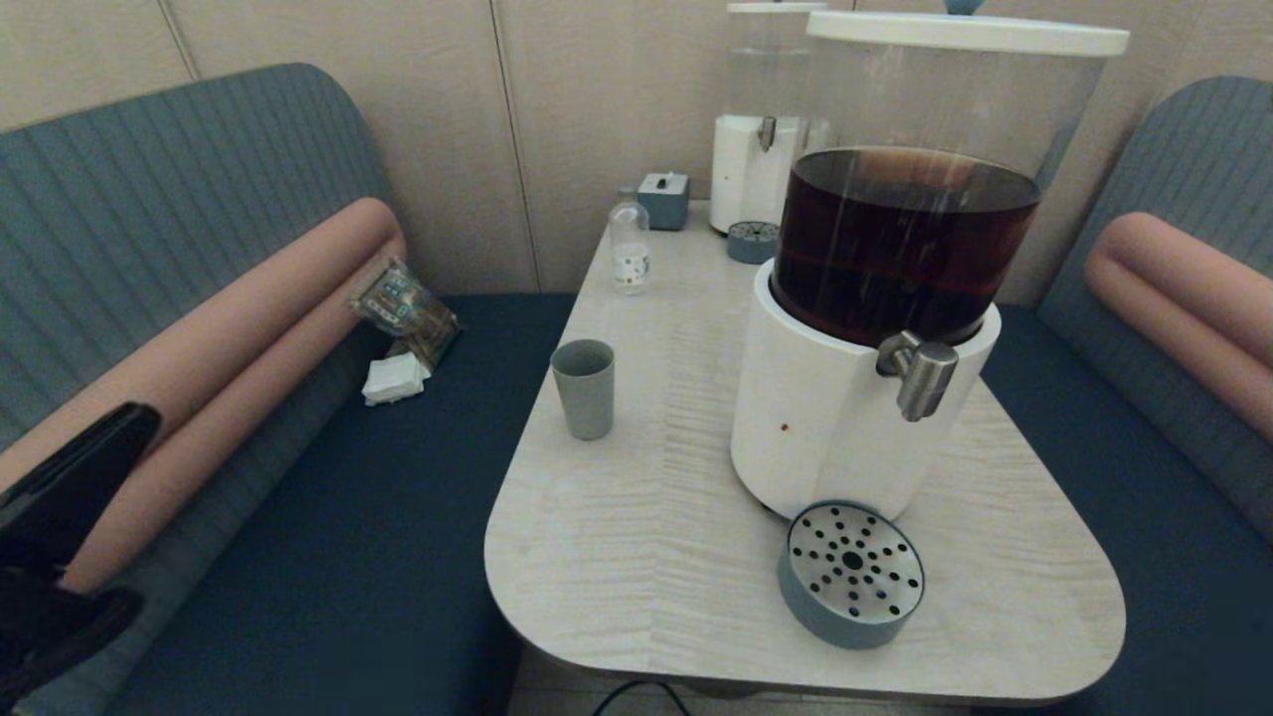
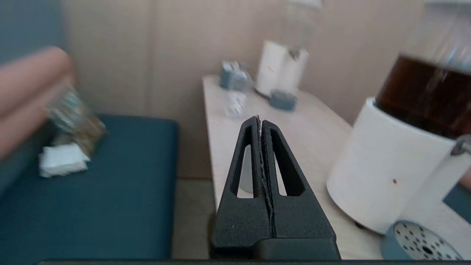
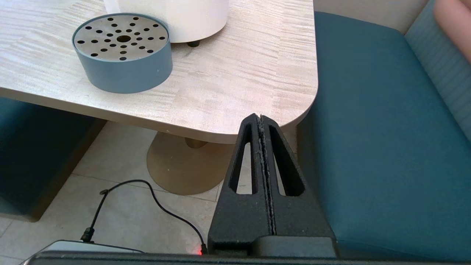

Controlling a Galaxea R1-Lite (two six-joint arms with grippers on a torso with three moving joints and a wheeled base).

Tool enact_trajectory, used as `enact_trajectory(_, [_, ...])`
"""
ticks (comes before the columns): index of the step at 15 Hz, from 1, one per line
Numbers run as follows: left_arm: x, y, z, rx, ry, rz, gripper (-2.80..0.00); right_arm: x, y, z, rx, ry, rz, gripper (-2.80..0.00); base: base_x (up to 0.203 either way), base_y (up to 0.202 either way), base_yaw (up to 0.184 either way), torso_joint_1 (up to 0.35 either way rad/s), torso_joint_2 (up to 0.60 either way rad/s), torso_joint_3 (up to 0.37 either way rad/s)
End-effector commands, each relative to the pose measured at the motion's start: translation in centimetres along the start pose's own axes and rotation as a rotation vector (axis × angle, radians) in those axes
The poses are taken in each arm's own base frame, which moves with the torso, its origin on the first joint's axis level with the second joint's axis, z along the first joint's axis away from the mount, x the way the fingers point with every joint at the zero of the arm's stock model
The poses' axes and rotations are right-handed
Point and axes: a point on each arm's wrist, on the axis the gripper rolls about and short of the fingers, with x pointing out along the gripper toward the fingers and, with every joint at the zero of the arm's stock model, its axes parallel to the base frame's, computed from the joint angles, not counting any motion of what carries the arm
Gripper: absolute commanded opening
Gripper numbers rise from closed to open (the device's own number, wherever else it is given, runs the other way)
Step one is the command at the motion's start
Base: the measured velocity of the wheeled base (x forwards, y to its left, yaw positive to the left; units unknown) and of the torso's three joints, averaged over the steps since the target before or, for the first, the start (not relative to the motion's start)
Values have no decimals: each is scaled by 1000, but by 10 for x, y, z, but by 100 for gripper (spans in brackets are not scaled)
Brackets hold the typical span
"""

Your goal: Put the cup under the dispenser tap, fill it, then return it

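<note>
Head view shows the dispenser tap (image 1: 920,373) on the big dispenser; left of that dispenser the cup (image 1: 584,388) stands upright. Left gripper (image 1: 60,557), nearer, fingers pressed together and empty, is further left, off the table. Right gripper (image 3: 260,119) also closed, parked.

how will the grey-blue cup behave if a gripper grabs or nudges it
The cup looks like thin matte plastic and empty, so probably light and stiff. It is tall, narrowing toward its base, so a sideways nudge could tip it. The matte surface should grip fairly well.
</note>
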Motion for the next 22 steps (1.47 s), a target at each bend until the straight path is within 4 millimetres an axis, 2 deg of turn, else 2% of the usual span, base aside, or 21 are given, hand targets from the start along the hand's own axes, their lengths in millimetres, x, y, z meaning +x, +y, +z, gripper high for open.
enact_trajectory(1, [-28,-1,14,7,-120,3,-280,0,0,0,-1,-2,1,-280,0,0,0,0,0,0])
enact_trajectory(6, [-91,-7,31,48,-299,30,-280,0,0,0,-1,0,1,-280,0,0,0,0,0,0])
enact_trajectory(9, [-116,-6,14,77,-267,72,-280,0,0,0,-1,-1,1,-280,0,0,0,0,0,0])
enact_trajectory(12, [-136,-5,-6,201,-206,121,-280,0,0,0,-1,-2,1,-280,0,0,0,0,0,0])
enact_trajectory(14, [-139,0,-21,261,-92,175,-280,0,0,0,-1,-2,1,-280,0,0,0,0,0,0])
enact_trajectory(18, [-143,9,-56,267,257,240,-280,0,0,0,-1,-2,1,-280,0,0,0,0,0,0])
enact_trajectory(22, [-145,10,-64,267,350,201,-280,0,0,0,-1,-1,1,-280,0,0,0,0,0,0])
